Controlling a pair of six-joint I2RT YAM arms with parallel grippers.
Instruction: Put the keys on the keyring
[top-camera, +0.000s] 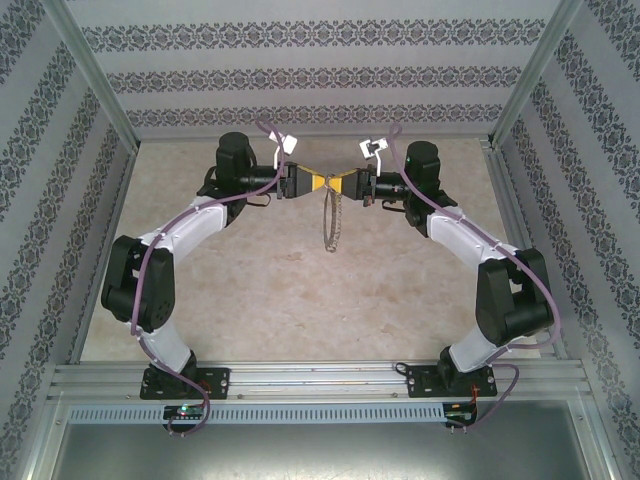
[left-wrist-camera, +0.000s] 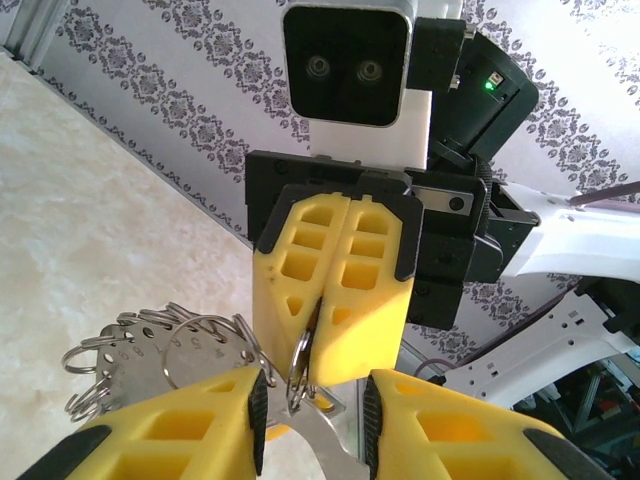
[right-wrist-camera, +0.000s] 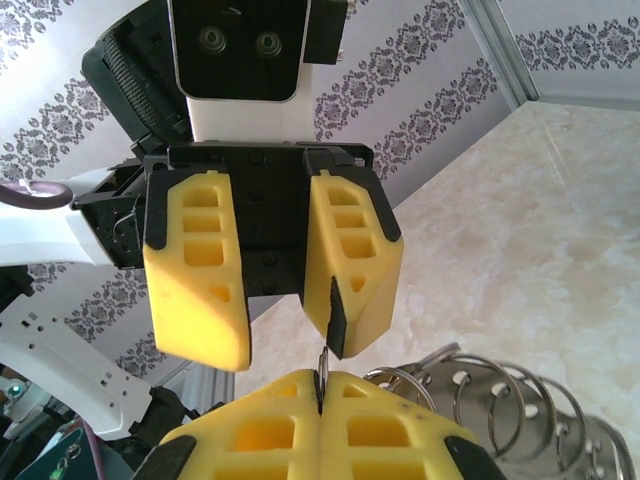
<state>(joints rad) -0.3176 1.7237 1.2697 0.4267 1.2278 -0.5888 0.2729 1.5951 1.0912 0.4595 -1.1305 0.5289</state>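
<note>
Both arms reach to the far middle of the table (top-camera: 250, 300), and their yellow fingertips meet nose to nose above it.

Right gripper (top-camera: 338, 183): clenched. In both wrist views its two fingers are pressed flat together, with a thin strand of metal wire pinched in the seam at the tips. This wire belongs to the keyring (top-camera: 330, 222).

Left gripper (top-camera: 322, 183): released. From the right wrist its fingers (right-wrist-camera: 200, 290) stand apart with a dark gap between them. The tip of the right-hand finger sits just above the pinched wire.

From the left wrist, a flat silvery metal piece (left-wrist-camera: 325, 440) lies in the gap between the left gripper's fingers, just beside a small wire loop that comes out of the right gripper's seam. Whether the pads touch this piece cannot be told.

Keyring position: it hangs from the point where the grippers meet and trails toward the near side as a long narrow loop. Whether its lower end rests on the table cannot be told. Its punched silvery pieces and small split rings bunch just beside the fingertips.
</note>
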